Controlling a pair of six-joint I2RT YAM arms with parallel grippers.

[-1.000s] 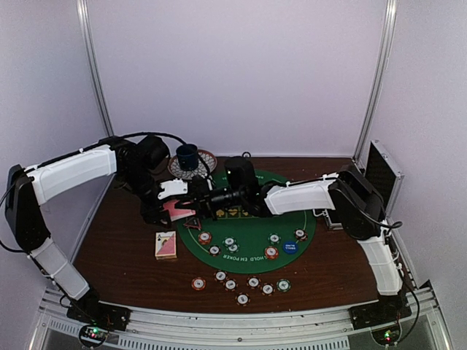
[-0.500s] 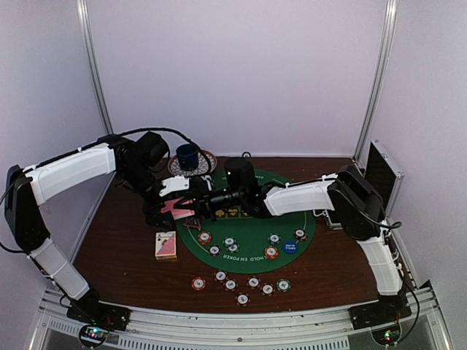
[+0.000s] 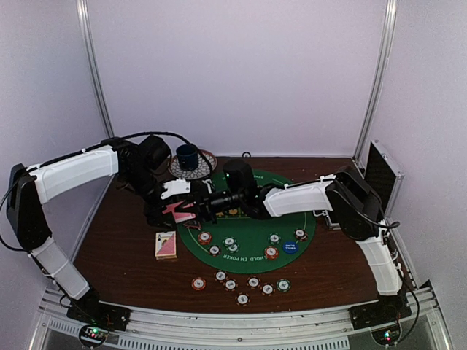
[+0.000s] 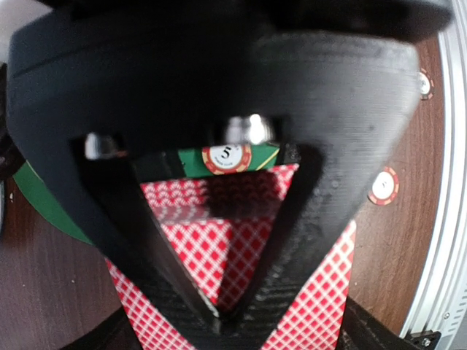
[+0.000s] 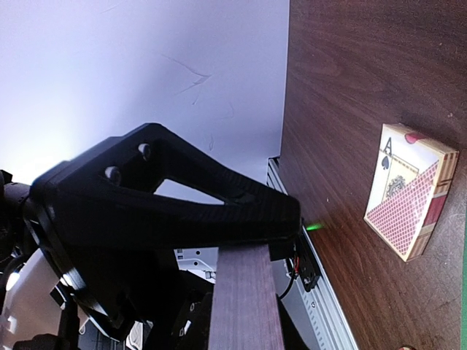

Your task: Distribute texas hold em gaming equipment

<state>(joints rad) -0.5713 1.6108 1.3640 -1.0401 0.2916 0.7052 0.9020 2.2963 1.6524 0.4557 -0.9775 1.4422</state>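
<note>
Two-arm hover over tabletop [image 3: 117,251], pinching pink-backed cards [image 3: 177,210] in right gripper [image 3: 198,207] jaws; left gripper [image 3: 169,216] jaws spread wide.

A fixed camera looks down over my arm bases [image 3: 95,315]; my wrist cameras sit close, the right sharing the card box [image 5: 408,191] with it.
</note>
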